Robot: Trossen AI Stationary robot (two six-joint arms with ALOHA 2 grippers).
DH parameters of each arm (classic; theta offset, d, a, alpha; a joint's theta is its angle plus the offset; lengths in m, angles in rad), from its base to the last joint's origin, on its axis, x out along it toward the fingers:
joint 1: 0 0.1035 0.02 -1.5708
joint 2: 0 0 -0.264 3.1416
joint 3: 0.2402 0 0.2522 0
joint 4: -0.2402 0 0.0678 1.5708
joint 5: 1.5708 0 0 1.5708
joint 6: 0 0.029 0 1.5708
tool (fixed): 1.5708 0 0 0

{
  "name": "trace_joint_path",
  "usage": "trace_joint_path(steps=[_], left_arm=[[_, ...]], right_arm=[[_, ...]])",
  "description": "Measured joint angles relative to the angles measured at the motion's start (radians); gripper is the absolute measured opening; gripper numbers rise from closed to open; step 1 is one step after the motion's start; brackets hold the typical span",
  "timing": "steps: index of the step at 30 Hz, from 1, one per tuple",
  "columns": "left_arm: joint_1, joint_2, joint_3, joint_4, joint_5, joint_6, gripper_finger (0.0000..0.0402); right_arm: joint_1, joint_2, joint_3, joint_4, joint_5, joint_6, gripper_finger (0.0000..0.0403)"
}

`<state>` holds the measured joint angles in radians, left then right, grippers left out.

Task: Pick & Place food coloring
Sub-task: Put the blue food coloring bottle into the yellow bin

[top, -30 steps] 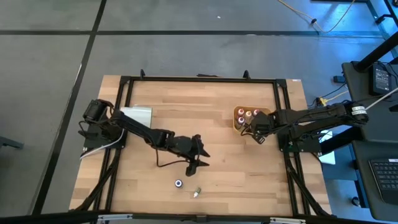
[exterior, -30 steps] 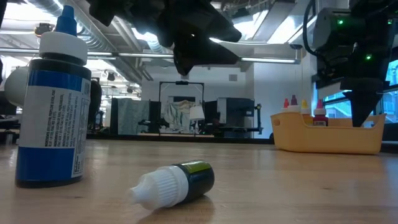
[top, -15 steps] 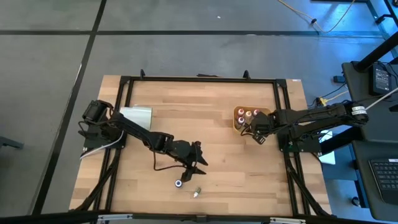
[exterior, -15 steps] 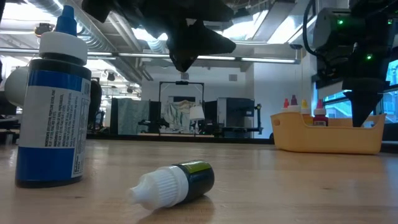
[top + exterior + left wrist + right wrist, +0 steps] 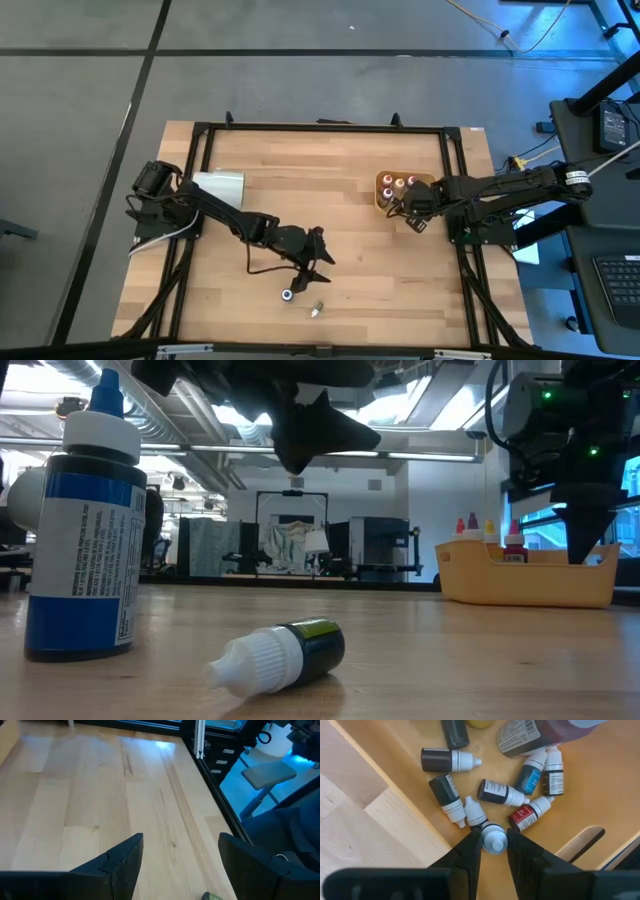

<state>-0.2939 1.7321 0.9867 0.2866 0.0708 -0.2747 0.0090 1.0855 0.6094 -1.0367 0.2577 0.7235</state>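
Two food coloring bottles sit near the table's near edge. A blue one [image 5: 287, 295] [image 5: 85, 530] stands upright on its base. A dark, green-labelled one [image 5: 316, 308] [image 5: 285, 655] lies on its side. My left gripper [image 5: 318, 262] [image 5: 180, 870] hangs open above the wood just beyond them, touching nothing. At the right, the tan tray [image 5: 383, 182] [image 5: 525, 585] holds several more bottles [image 5: 500, 792]. My right gripper [image 5: 412, 218] [image 5: 494, 845] points down over the tray's near side, shut on a food coloring bottle [image 5: 494, 840]. My right gripper pinches a small bottle between its two fingers, coming from above and pointing steeply down. Only the bottle's pale round cap end [image 5: 494, 836] shows between the fingers [image 5: 470, 852]. The fingers hide the body, and I cannot tell whether it rests on the tray floor.
A black frame [image 5: 200, 200] runs around the wooden table. A pale object [image 5: 222, 185] lies at the far left beside the left arm. A larger red bottle [image 5: 535, 732] lies in the tray. Bare wood [image 5: 340, 190] stretches between the two arms.
My left gripper has swung a little toward the table's near edge, closer to the two loose bottles, and its fingers have spread wider. The right gripper and all bottles have kept still.
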Motion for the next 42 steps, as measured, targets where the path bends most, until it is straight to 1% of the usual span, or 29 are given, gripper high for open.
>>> trace_joint_path(steps=[3,7,10,13,16,19,21,24,27,30,37,40,42], left_arm=[[0.001,0.000,0.000,0.000,-0.001,0.008,0.0251],[0.011,0.000,0.000,0.000,-0.024,-0.073,0.0253],[0.011,0.000,0.010,-0.020,-0.027,-0.079,0.0253],[0.000,0.000,0.070,-0.130,-0.036,-0.079,0.0251],[-0.018,0.000,0.148,-0.301,-0.108,-0.084,0.0253],[-0.032,0.003,0.215,-0.434,-0.165,-0.130,0.0253],[-0.039,0.007,0.239,-0.492,-0.179,-0.173,0.0251],[-0.049,0.030,0.267,-0.529,-0.181,-0.229,0.0251],[-0.062,0.074,0.325,-0.563,-0.166,-0.251,0.0253],[-0.075,0.146,0.422,-0.653,-0.158,-0.266,0.0252],[-0.112,0.330,0.696,-0.962,-0.148,-0.371,0.0253],[-0.135,0.385,0.764,-1.015,-0.148,-0.408,0.0251],[-0.150,0.410,0.792,-1.008,-0.148,-0.422,0.0251]], right_arm=[[0.000,0.000,0.000,0.000,0.000,0.006,0.0092],[0.000,0.000,0.000,0.000,0.001,0.028,0.0092],[0.000,0.000,0.000,0.000,0.001,0.027,0.0092],[0.000,0.000,0.000,0.000,0.002,0.025,0.0094],[0.000,0.000,0.000,0.000,0.002,0.023,0.0105],[0.000,0.000,0.000,0.000,0.003,0.027,0.0121],[0.000,0.000,0.000,0.000,0.003,0.030,0.0131],[0.000,0.000,0.000,0.002,0.003,0.031,0.0141],[0.000,0.000,0.000,0.015,0.003,0.031,0.0144],[0.000,0.000,0.000,0.042,0.003,0.031,0.0144],[0.000,0.000,0.000,0.082,0.003,0.026,0.0145],[0.000,0.000,0.000,0.083,0.004,0.023,0.0145],[0.000,0.000,0.000,0.087,0.011,0.028,0.0145]])
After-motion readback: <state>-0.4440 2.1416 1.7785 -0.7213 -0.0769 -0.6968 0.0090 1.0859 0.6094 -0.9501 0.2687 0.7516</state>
